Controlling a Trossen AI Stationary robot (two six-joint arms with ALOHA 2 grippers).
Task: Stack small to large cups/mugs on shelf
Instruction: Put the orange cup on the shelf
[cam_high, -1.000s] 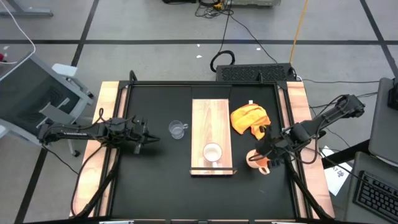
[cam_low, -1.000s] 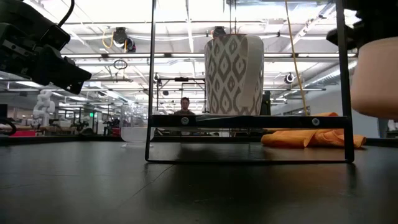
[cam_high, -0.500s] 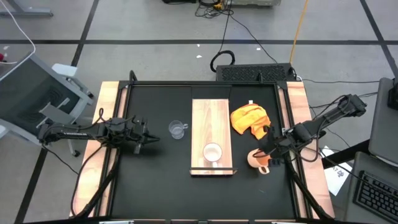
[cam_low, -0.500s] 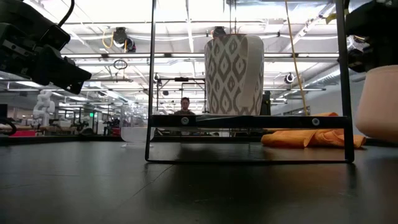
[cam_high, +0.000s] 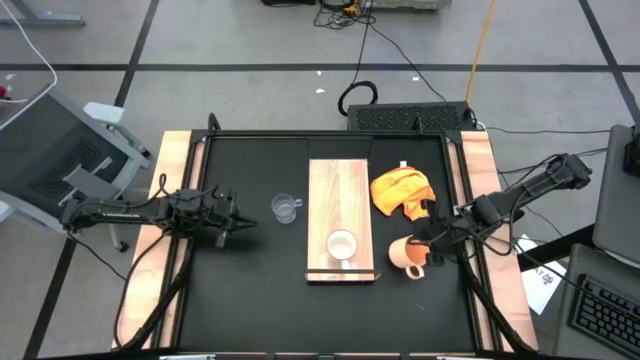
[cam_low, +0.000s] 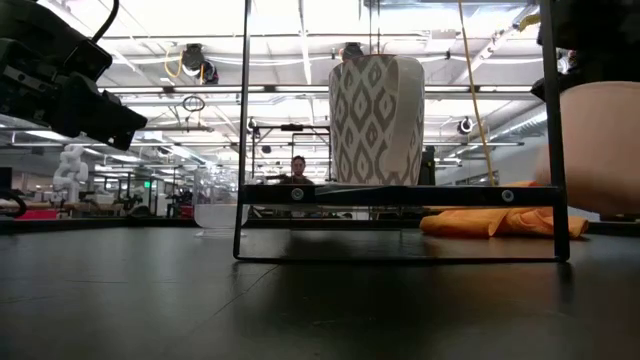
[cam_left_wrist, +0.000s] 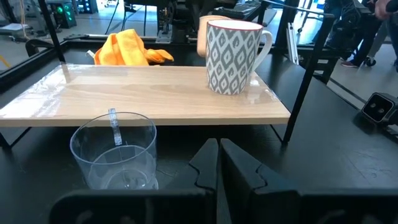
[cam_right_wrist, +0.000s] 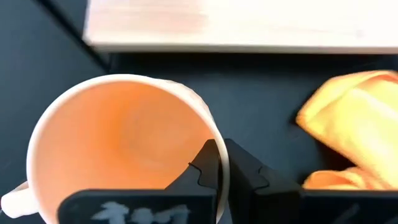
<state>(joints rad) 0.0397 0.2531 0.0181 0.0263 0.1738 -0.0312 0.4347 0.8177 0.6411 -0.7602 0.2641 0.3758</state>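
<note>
Clamped on the orange mug (cam_high: 408, 254) rim, the right gripper (cam_high: 432, 251) holds it lower right of the shelf (cam_high: 340, 190). Only the wrist view shows fingers (cam_right_wrist: 239, 169) pinching its wall. Left gripper (cam_high: 236, 224), fingers together, sits mid-left.

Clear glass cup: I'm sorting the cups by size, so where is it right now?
In the high view the clear glass cup stands on the black tabletop just left of the shelf, ahead of the left gripper.
</note>
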